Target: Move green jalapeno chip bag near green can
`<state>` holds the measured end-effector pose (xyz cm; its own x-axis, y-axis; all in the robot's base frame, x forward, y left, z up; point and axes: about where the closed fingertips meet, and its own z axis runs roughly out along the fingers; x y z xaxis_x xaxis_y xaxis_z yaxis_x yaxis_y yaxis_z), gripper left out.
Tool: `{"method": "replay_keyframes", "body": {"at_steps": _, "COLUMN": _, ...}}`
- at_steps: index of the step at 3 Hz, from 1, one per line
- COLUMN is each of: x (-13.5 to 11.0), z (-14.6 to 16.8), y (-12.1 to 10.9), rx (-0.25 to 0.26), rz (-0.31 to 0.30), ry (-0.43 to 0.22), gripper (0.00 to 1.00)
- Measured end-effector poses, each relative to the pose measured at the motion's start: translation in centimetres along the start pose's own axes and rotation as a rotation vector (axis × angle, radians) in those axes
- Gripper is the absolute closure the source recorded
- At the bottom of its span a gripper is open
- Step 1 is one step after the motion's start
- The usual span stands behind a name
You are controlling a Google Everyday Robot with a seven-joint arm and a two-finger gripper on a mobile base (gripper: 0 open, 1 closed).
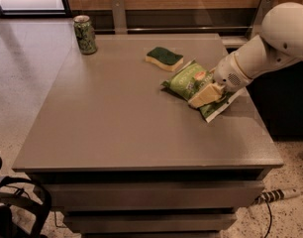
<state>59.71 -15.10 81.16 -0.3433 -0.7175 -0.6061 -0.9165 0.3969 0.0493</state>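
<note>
The green jalapeno chip bag (187,81) lies on the right side of the grey table (117,123), crinkly with white lettering and a small red-orange logo. My gripper (207,95) comes in from the right on a white arm and is shut on the bag's near right part. One cream finger (205,96) lies across the top of the bag; the other is hidden. The green can (85,34) stands upright at the table's far left corner, well apart from the bag.
A green-topped yellow sponge (164,58) lies just behind the bag. The table's right edge is close to the bag. A wooden wall with metal rail runs behind. A power strip (275,196) lies on the floor at the right.
</note>
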Motion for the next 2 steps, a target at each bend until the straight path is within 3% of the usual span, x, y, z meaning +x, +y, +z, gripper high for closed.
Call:
{"method": "replay_keyframes", "body": {"at_steps": 1, "x": -0.19, "z": -0.25, "y": 0.02, "rx": 0.000, "rz": 0.000, "ry": 0.000, "gripper": 1.00}}
{"method": "replay_keyframes", "body": {"at_steps": 2, "x": -0.20, "z": -0.25, "y": 0.01, "rx": 0.000, "rz": 0.000, "ry": 0.000, "gripper": 1.00}}
